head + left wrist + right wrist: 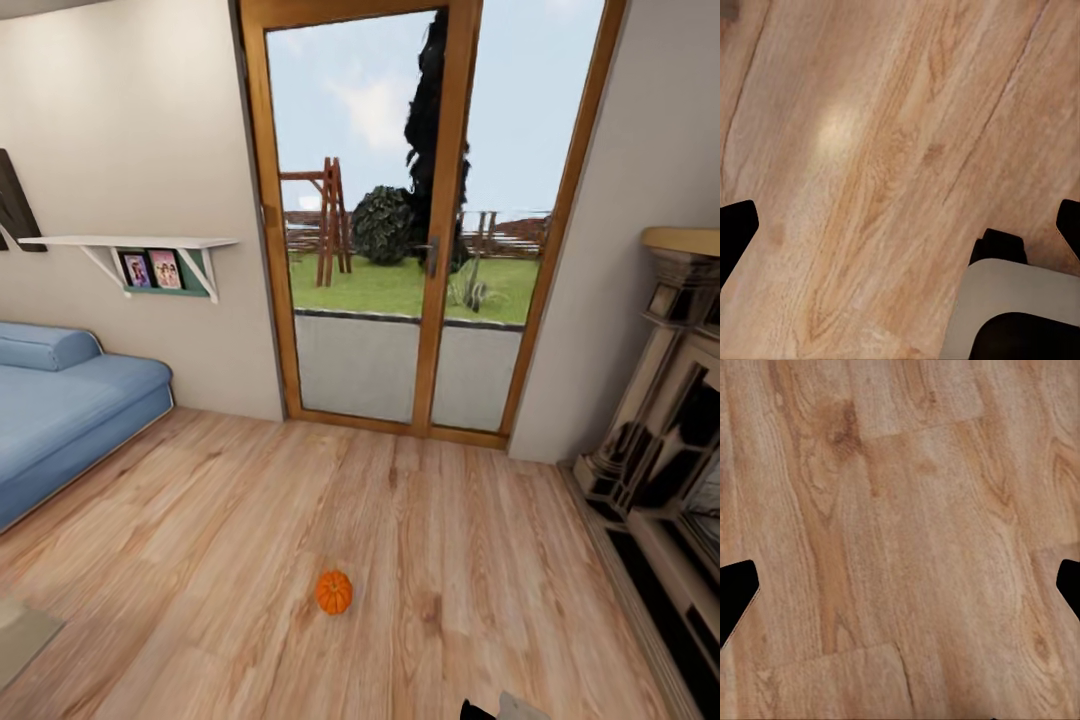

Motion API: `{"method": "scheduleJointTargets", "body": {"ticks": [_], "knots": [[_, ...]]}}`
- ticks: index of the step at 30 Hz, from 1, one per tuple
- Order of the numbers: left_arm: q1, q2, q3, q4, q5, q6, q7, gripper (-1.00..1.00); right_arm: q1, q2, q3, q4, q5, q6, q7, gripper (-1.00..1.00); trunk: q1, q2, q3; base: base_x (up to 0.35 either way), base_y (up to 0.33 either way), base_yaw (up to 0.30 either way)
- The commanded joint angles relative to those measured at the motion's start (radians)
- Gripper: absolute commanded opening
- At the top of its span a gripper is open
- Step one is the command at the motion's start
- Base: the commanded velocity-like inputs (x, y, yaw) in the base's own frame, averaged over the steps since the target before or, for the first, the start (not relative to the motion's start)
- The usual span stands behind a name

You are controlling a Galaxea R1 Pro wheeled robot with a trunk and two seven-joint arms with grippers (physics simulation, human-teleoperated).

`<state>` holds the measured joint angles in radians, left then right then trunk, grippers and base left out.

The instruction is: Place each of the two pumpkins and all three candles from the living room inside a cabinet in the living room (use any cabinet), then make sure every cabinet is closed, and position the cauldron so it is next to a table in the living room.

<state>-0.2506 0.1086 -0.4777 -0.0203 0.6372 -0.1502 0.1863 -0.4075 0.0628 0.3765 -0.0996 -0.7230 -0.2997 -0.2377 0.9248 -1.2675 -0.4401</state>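
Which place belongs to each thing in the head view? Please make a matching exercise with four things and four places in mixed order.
Things:
1. pumpkin
2. blue sofa
3. framed photos
4. fireplace

Places:
A. under the white wall shelf
B. against the right wall
C. alone on the wooden floor, in front of the glass door
D. along the left wall

Right pairs: 1-C, 2-D, 3-A, 4-B

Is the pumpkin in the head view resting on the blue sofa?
No, the pumpkin sits on the bare wooden floor, well apart from the blue sofa.
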Motion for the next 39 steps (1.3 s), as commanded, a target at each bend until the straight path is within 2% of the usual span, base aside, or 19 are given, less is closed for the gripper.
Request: {"method": "scheduleJointTargets", "body": {"ticks": [1,19,31,39], "knots": [[0.000,0.000,-0.009,-0.001,0.007,-0.001,0.004,1.00,-0.001,0.000,0.009,0.000,-0.007,-0.002,-0.005,1.00,0.001,0.000,-0.001,0.292,0.000,0.000],[0.002,0.000,-0.007,-0.001,0.009,-0.008,0.004,1.00,-0.001,0.000,0.009,0.000,-0.007,-0.002,-0.005,1.00,0.001,0.000,-0.001,0.208,0.000,0.000],[0.002,0.003,-0.006,-0.002,0.010,-0.014,0.004,1.00,-0.001,0.000,0.009,0.000,-0.006,-0.003,-0.005,1.00,0.001,0.000,-0.001,0.270,0.095,0.001],[0.002,0.003,-0.005,-0.003,0.010,-0.014,0.004,1.00,-0.001,0.000,0.010,0.000,-0.006,-0.003,-0.005,1.00,0.001,0.000,-0.001,0.294,0.115,0.207]]}}
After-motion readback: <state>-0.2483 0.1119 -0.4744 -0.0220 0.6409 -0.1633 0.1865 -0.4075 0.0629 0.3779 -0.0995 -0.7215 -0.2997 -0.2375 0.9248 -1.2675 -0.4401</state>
